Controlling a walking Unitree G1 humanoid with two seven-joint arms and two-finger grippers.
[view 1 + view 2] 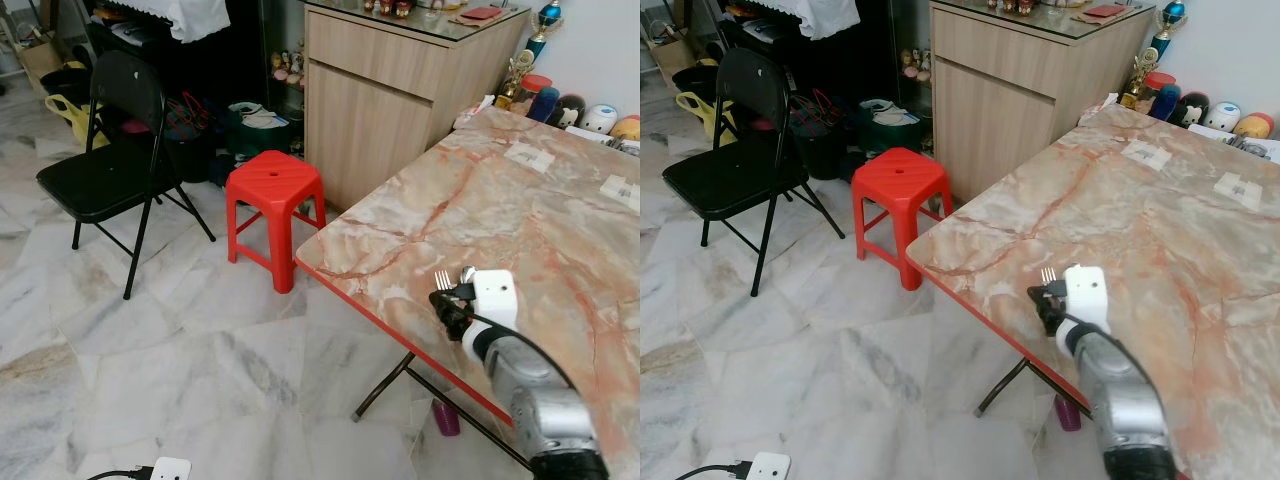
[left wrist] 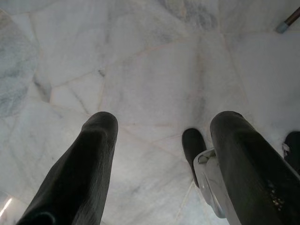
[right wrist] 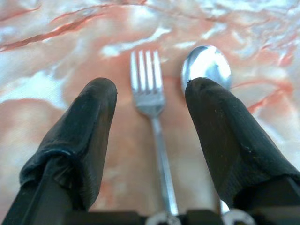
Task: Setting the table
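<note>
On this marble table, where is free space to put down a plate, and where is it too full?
The table is bare across its middle, between the fork and spoon at the near edge under the right gripper and the two white cards further back. The far corner by the wall is crowded with jars and figurines.

No text, label, brand or number could be read in any view. The small white papers (image 1: pixel 527 153) lying on the marble table (image 1: pixel 430 215), well beyond the right gripper (image 1: pixel 452 297), carried marks too small to make out.
</note>
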